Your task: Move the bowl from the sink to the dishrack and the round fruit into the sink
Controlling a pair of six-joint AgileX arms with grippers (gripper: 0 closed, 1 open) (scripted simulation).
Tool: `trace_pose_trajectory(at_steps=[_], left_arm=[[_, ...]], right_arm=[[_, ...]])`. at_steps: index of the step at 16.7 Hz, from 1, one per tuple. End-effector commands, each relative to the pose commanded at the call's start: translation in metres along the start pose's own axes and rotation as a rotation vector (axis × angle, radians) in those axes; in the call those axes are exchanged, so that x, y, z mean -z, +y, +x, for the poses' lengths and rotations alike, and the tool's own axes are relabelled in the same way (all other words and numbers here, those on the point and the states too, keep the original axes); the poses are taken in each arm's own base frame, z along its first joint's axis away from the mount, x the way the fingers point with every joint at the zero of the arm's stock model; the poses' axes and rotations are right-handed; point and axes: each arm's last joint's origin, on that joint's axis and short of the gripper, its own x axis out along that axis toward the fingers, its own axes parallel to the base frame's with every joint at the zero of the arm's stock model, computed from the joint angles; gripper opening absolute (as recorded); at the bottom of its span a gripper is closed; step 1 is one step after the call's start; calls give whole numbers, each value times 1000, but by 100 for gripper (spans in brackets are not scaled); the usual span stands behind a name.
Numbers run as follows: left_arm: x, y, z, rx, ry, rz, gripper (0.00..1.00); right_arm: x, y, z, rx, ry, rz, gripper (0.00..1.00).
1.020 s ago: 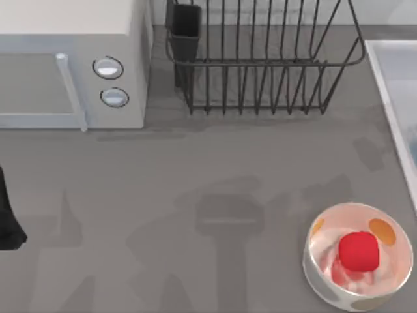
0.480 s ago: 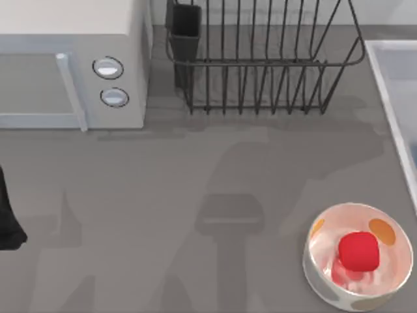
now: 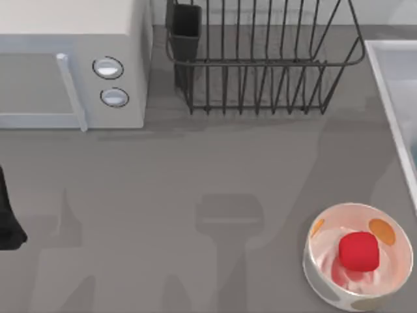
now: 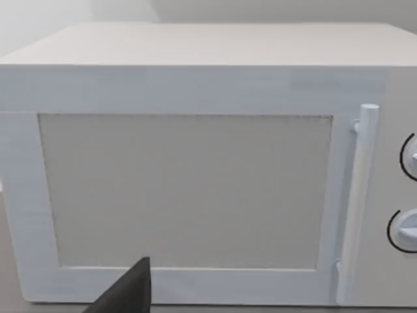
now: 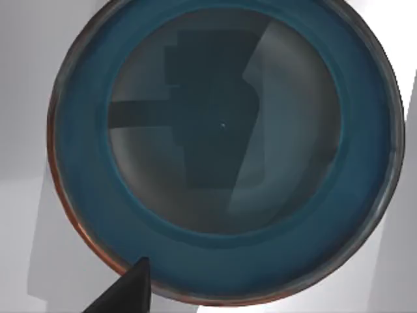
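Hovering our right gripper straight above the round teal-blue bowl (image 5: 221,150) in the pale white sink (image 3: 391,85), we cannot tell if the jaws are apart. Grabbing its smooth rim badly, we could let it slip. Our left arm sits parked beside the white microwave (image 4: 195,176).

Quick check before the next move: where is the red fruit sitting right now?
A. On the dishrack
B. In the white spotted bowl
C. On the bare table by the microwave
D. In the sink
B: in the top view the red fruit lies inside the white spotted bowl near the table's right front, with the dishrack far behind it and the sink off to the right edge.
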Motion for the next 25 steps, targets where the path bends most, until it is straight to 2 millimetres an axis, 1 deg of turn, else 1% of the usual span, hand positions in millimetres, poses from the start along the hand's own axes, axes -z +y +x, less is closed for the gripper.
trace_pose_trajectory(at_steps=[3, 5, 12, 13, 15, 19, 20, 21, 22, 25], left_arm=[[0, 0, 0, 0, 0, 0, 100], [0, 0, 0, 0, 0, 0, 100], [0, 0, 0, 0, 0, 0, 100], [0, 0, 0, 0, 0, 0, 100], [0, 0, 0, 0, 0, 0, 100], [0, 0, 0, 0, 0, 0, 100], [0, 0, 0, 0, 0, 0, 100], [0, 0, 0, 0, 0, 0, 100], [0, 0, 0, 0, 0, 0, 100], [0, 0, 0, 0, 0, 0, 100]], right_arm=[[0, -23, 5, 17, 5, 53, 100], [1, -31, 8, 20, 12, 72, 100], [0, -30, 10, 20, 13, 70, 100], [0, -31, 16, 19, 15, 72, 100], [0, -33, 36, 19, 16, 75, 100], [0, -35, 89, 23, 8, 74, 100], [1, -35, 100, 22, 10, 74, 100], [2, -34, 106, 21, 13, 74, 100], [3, -34, 109, 20, 14, 74, 100], [3, -34, 109, 20, 14, 74, 100]])
